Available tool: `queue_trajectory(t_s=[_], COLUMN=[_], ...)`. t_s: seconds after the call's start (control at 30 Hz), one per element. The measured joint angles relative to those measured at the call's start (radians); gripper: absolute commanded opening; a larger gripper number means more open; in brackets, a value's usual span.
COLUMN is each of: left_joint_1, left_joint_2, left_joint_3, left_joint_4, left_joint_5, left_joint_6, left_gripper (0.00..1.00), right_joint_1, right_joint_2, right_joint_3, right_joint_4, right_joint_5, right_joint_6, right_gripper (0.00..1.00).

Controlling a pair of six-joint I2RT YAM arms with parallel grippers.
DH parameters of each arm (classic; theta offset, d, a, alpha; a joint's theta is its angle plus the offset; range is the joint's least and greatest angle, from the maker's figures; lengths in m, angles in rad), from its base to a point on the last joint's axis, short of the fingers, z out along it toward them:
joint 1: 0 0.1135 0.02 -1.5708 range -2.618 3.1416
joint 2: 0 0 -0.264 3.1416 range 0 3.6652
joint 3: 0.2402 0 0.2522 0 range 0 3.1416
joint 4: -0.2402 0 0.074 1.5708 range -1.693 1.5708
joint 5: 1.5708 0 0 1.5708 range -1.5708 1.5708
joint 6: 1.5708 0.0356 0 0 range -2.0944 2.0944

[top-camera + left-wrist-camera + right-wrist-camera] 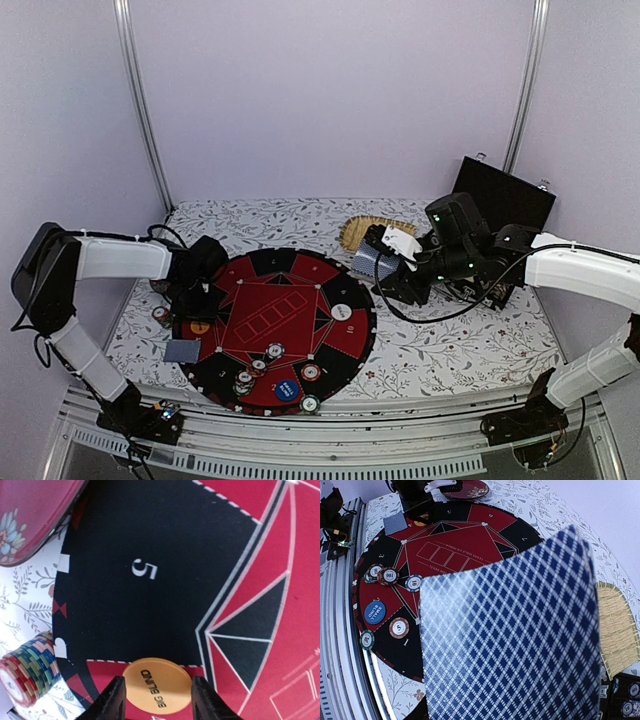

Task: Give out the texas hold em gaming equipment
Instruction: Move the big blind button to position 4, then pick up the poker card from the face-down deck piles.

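My left gripper point(203, 303) is low over the left side of the round poker mat point(300, 270). Its fingers point(115, 700) are open on either side of an orange "BIG BLIND" button point(157, 685), which sits at mat level on a red segment beside the black "5" segment. My right gripper point(388, 262) hovers over the mat's far right edge, shut on playing cards point(370, 263). Their blue diamond back point(510, 630) fills the right wrist view and hides the fingers. One card point(182, 350) lies at the mat's left edge. Several chips point(275, 350) and a blue button point(287, 390) lie on the near part.
A stack of chips point(27, 672) stands just off the mat beside the left gripper, with a red patterned dish point(30, 515) close by. The straw tray point(372, 227) lies behind the right gripper. An open black case point(500, 200) stands at the back right.
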Motion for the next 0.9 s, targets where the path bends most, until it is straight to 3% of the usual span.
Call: queue_trajectory(t_s=[0.27,0.43,0.63,0.8,0.9], left_joint_1=[-0.037,-0.102,-0.24,-0.343,-0.376], left_joint_2=[-0.243,-0.402,-0.38,-0.284,-0.22], left_joint_3=[0.045,0.06,0.06,0.08,0.114], left_joint_4=[0.095,0.31,0.527,0.64,0.654], left_joint_5=[0.145,0.341,0.569,0.678,0.688], left_joint_6=[0.05,0.05,0.045,0.076,0.096], left_gripper=[0.53,0.67,0.98,0.98,0.93], right_joint_1=[0.004,0.041,0.083,0.113,0.126], right_joint_2=[0.011,0.058,0.12,0.175,0.205], right_joint_3=[0.012,0.048,0.087,0.126,0.134], right_joint_4=[-0.002,0.002,0.025,0.05,0.062], right_joint_5=[0.0,0.0,-0.036,-0.06,-0.071], right_joint_6=[0.0,-0.001,-0.001,0.0,0.0], right_gripper=[0.44,0.44,0.44,0.44,0.44])
